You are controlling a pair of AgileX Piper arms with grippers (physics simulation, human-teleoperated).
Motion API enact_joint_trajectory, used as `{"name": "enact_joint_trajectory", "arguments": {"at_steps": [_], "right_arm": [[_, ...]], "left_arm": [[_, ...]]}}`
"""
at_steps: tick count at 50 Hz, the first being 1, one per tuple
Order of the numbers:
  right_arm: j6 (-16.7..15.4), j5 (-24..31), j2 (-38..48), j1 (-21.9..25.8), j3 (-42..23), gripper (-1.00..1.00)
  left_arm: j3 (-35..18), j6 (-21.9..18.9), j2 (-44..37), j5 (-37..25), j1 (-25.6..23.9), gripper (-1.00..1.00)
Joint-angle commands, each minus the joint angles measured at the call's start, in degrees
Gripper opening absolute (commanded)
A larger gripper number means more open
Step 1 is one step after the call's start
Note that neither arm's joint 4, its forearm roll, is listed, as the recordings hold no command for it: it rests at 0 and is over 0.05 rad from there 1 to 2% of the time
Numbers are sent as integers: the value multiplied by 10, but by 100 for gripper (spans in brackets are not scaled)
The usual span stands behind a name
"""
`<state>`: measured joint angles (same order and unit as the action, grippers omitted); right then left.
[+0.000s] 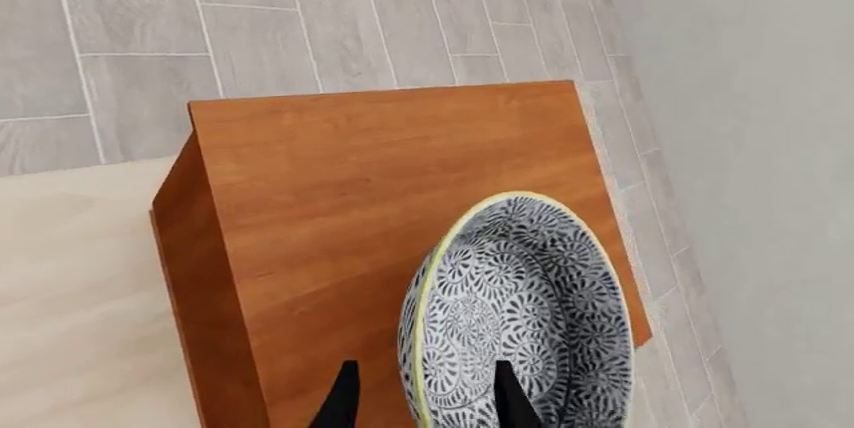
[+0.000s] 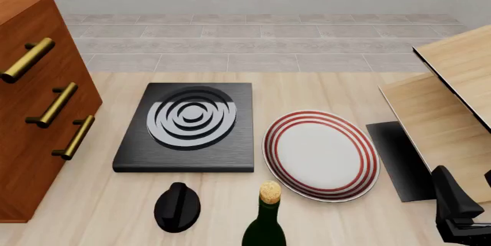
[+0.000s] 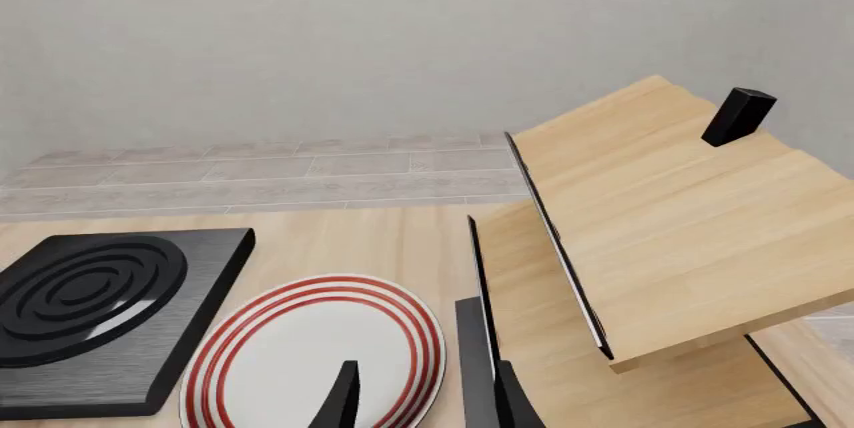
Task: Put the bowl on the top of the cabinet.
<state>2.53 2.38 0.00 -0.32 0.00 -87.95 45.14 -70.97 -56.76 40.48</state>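
Nearly done: left tool (image 1: pixel 424 403) open around the bowl (image 1: pixel 527 313) rim, bowl resting on the cabinet (image 1: pixel 387 188) top at frame centre; only backing away remains

On the desk (image 2: pixel 322 88), a black hob (image 2: pixel 188 127) sits beside a red-ringed white plate (image 2: pixel 321 155); nearer, a black knob (image 2: pixel 177 206) and corked bottle (image 2: pixel 266 223); a pale wooden rack (image 2: pixel 452 93) stands right.

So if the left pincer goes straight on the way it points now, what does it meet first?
Probably the top of the cabinet: the left pincer is open around the bowl resting on it, though depth is unclear.
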Motion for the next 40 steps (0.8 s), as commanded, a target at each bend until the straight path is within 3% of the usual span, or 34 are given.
{"name": "enact_joint_trajectory", "arguments": {"at_steps": [1,20,40], "right_arm": [[0,0,0,0,0,100],[0,0,0,0,0,100],[0,0,0,0,0,100]], "left_arm": [[-31,8,29,-15,-3,100],[-40,23,96,-38,-2,100],[-4,39,174,-36,-29,100]]}}
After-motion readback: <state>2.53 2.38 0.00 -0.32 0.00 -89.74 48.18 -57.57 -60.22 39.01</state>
